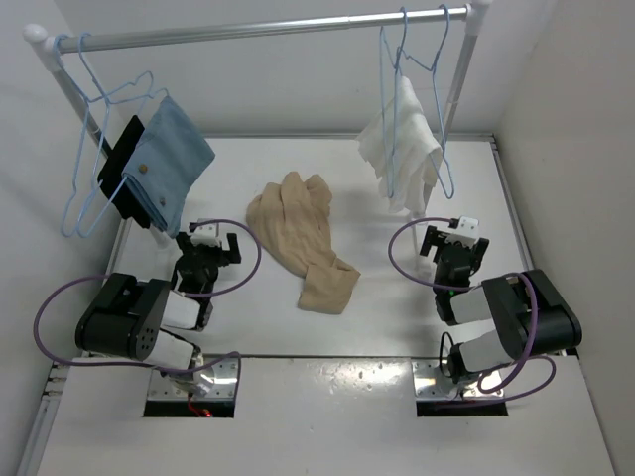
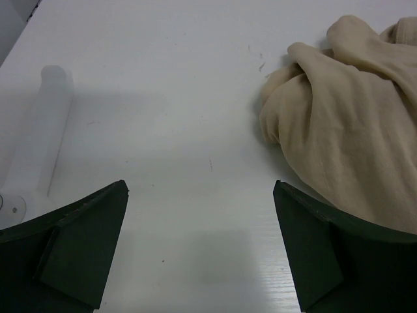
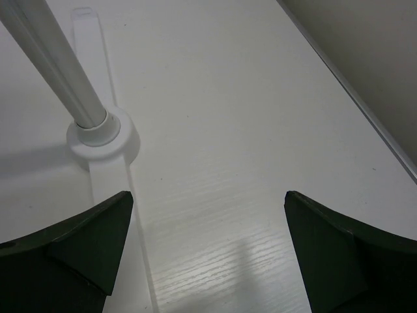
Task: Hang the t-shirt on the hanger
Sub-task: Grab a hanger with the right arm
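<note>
1. T-shirt (image 1: 303, 243) lies crumpled on the bench (image 1: 397, 327), between both hands; neither touches it.
2. Left hand (image 2: 200, 186) and right hand (image 3: 208, 195) are released and empty.
3. My judgement: I pinch a shoulder edge, not the bunched middle. The hanger (image 1: 71, 188) hangs to the right of the t-shirt.

- The t-shirt (image 1: 303, 243) lay on the table (image 1: 397, 322), between my two grippers.
- My left gripper (image 1: 210, 238) sat left of it, my right gripper (image 1: 451, 236) right of it.
- The rail (image 1: 268, 30) ran behind it.
</note>
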You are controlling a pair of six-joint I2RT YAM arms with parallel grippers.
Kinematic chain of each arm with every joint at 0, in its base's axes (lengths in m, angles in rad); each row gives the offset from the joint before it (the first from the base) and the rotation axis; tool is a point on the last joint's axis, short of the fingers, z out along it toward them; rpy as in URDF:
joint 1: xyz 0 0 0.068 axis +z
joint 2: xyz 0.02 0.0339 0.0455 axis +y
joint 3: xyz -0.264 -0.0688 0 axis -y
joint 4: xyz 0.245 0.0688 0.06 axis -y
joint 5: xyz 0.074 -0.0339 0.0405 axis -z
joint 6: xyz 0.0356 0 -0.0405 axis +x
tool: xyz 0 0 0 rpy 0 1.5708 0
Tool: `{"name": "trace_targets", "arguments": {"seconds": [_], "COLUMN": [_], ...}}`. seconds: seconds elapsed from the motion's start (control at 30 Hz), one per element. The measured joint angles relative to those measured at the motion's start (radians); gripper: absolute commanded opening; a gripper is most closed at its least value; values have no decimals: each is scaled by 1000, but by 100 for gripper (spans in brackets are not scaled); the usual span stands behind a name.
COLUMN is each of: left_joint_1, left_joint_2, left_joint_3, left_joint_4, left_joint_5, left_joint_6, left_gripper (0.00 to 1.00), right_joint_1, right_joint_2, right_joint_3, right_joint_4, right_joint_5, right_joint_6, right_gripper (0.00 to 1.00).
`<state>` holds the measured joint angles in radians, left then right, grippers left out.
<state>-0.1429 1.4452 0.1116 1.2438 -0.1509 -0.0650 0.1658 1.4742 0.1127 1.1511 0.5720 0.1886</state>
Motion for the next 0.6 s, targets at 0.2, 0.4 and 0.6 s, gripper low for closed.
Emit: {"name": "trace_targets", "arguments": {"seconds": [0.2,0.4,0.6], "left_joint_1": [-11,-51,-170], "left_joint_2": [0,-126,-206], "left_joint_3": [0,19,389], "left_joint_4": [0,-157,-765], "left_joint_5": [-14,51,274], "left_joint_6": [4,98,391], "left_gripper": [100,100,100], "right_joint_1": [0,0,4], "right_joint_2": [-4,-32,-177], "right_joint_3": [-5,-62,-27], "right_joint_4": [13,95,-58], "right_joint_5": [2,2,97], "right_joint_6": [7,6,51], "right_gripper": [100,100,100]}}
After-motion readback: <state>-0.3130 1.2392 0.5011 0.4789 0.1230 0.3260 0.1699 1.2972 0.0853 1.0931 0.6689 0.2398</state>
